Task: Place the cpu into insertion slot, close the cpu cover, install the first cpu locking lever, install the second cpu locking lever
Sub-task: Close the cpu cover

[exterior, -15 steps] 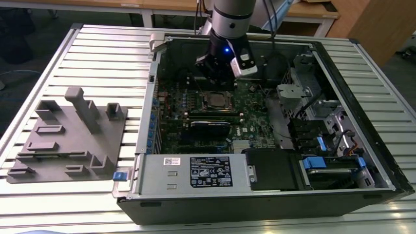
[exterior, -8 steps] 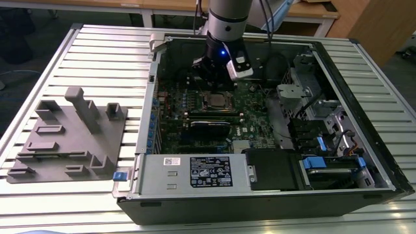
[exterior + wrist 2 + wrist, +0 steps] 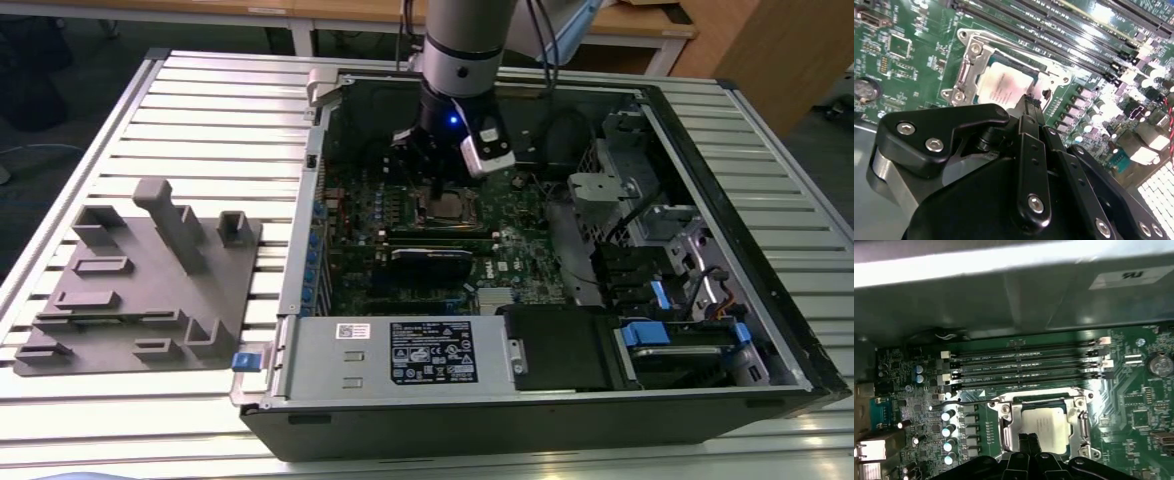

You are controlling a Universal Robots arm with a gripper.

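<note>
The cpu [image 3: 1048,429] lies under the shut cover [image 3: 1006,423]. The gripper [image 3: 1028,440] hangs just over it, fingers pressed together, holding nothing.

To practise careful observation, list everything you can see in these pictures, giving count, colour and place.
table: one, silvery slats, under everything.
fixture: one, grey, on the table, at the exterior view's left.
case: one, black, open, on the table.
motherboard: one, green, inside the case.
memory slots: four, black, beside the cpu.
cpu: one, silver-grey, on the motherboard.
cpu cover: one, silvery, flat around the cpu.
arm: one, silver-grey, reaching into the case.
pincer: one, black, over the cpu cover's edge.
</note>
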